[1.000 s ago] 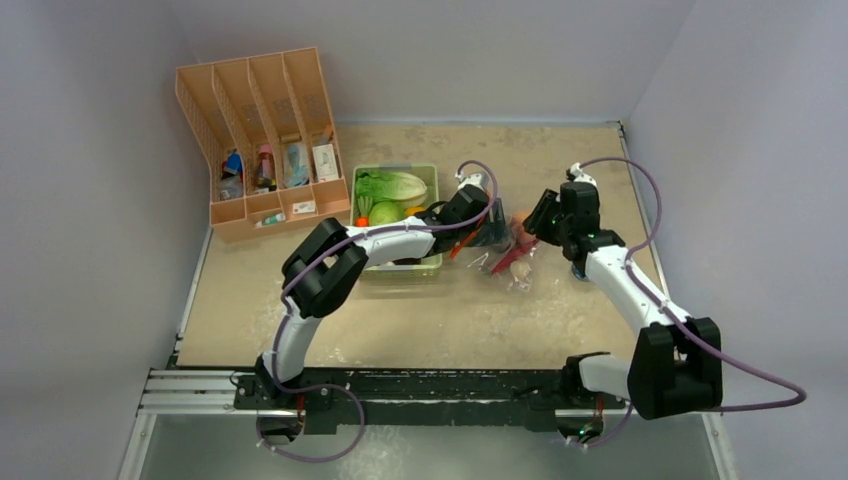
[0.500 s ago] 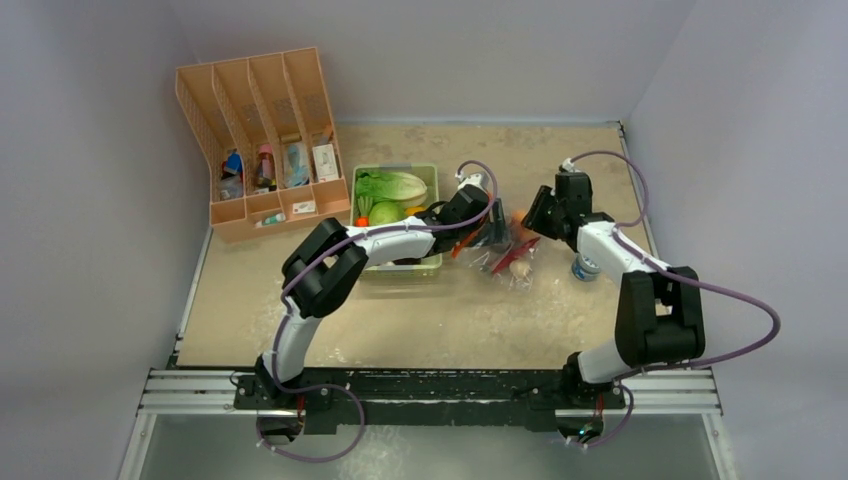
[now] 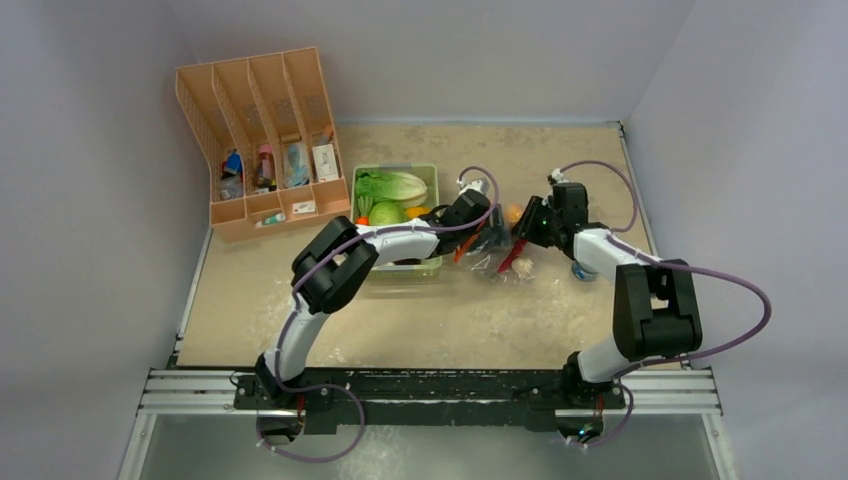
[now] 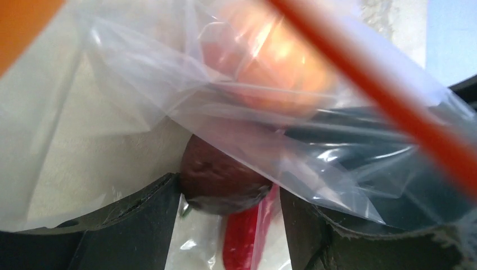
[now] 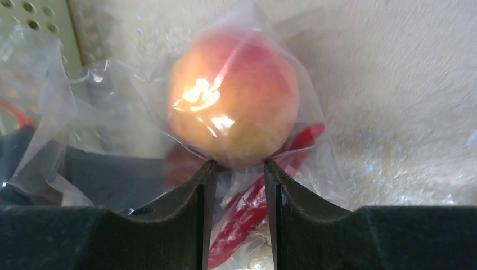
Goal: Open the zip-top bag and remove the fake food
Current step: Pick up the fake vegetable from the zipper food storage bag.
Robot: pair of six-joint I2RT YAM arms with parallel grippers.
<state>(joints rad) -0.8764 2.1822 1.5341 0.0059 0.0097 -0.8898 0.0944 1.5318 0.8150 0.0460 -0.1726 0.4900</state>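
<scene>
The zip-top bag (image 3: 497, 257) lies crumpled on the table between my two grippers. Inside it are an orange-pink peach (image 3: 513, 212), a red chili (image 3: 516, 254) and a small beige piece (image 3: 523, 267). My left gripper (image 3: 487, 228) sits at the bag's left side. In the left wrist view its jaws (image 4: 230, 183) close on bag film around a dark red lump (image 4: 225, 180), with the zip strip (image 4: 388, 115) above. My right gripper (image 3: 527, 222) is at the bag's right. Its jaws (image 5: 238, 163) stand narrowly apart, tips against the bagged peach (image 5: 233, 104).
A pale-green tray (image 3: 432, 172) holding leafy lettuce (image 3: 392, 185) and other produce stands just left of the bag. A tan file organizer (image 3: 262, 140) is at the back left. A small blue-and-white object (image 3: 583, 268) sits right of the bag, under the right arm.
My right gripper has moved left and down to the bag, and now touches the peach. The right arm's elbow has swung upright. My left gripper has stayed at the bag.
</scene>
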